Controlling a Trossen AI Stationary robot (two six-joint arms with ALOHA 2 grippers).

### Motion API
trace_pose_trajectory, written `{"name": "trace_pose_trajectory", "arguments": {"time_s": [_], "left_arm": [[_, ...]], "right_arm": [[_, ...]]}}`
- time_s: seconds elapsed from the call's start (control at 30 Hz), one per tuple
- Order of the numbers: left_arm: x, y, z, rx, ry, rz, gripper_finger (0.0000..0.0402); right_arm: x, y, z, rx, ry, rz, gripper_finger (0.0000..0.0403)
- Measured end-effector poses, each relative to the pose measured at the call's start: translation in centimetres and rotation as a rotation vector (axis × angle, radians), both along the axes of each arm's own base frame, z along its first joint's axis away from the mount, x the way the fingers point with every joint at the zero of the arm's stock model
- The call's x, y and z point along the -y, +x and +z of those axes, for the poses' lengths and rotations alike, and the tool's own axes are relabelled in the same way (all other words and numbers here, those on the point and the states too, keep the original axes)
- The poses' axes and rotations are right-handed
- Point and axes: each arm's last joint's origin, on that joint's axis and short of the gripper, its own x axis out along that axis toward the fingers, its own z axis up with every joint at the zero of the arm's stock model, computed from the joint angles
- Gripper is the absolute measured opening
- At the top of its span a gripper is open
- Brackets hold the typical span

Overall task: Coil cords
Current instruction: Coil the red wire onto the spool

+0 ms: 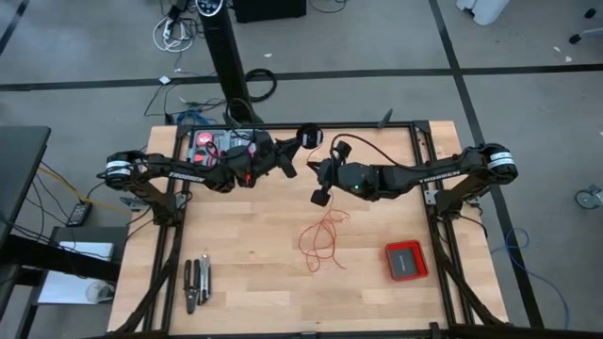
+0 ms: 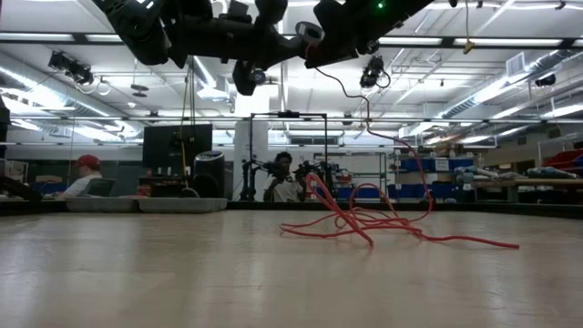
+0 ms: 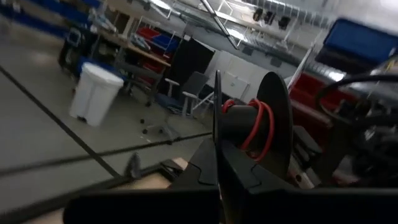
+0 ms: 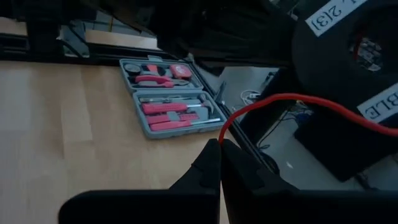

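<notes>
Right wrist view: my right claw (image 4: 219,144) pinches the one red wire (image 4: 298,102). Left wrist view shows my left claw (image 3: 219,163) clamping one spool (image 3: 261,124); loose loops lie on the tabletop (image 1: 245,254).

The high view looks straight down on the whole table (image 1: 245,273), the low view looks level across its top into the room, each wrist view looks close past its own fingers, and high and low share the red wire (image 1: 323,235).
</notes>
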Motion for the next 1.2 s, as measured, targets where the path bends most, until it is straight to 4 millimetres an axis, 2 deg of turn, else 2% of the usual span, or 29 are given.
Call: {"name": "trace_pose_trajectory", "arguments": {"time_s": [0.23,0.37,0.53,0.73,0.87,1.0,1.2], "left_arm": [[0.0,0.0,0.2,0.123,-0.153,-0.054,0.0000],[0.1,-0.2,0.8,0.196,-0.153,-0.061,0.0000],[0.0,-0.3,0.9,0.220,-0.167,-0.029,0.0000],[0.0,-0.2,0.7,0.096,-0.026,0.024,0.0000],[0.0,-0.1,0.2,0.000,0.043,0.046,0.0000],[0.0,0.0,0.1,-0.082,0.134,0.069,0.0000],[0.0,0.0,-0.3,-0.129,0.147,0.069,0.0000]], "right_arm": [[-0.6,-0.1,-0.3,-0.044,-0.010,0.028,0.0000],[-1.7,-0.1,-0.4,-0.063,-0.014,0.124,0.0000],[-2.1,-0.1,-0.3,-0.050,-0.006,0.130,0.0000],[-1.7,0.0,-0.1,-0.035,0.013,0.129,0.0000],[-1.2,0.4,0.7,-0.043,0.061,0.158,0.0000],[-1.0,0.9,1.1,-0.107,0.060,0.171,0.0000],[-1.0,2.0,1.8,-0.211,-0.024,0.224,0.0000]]}}
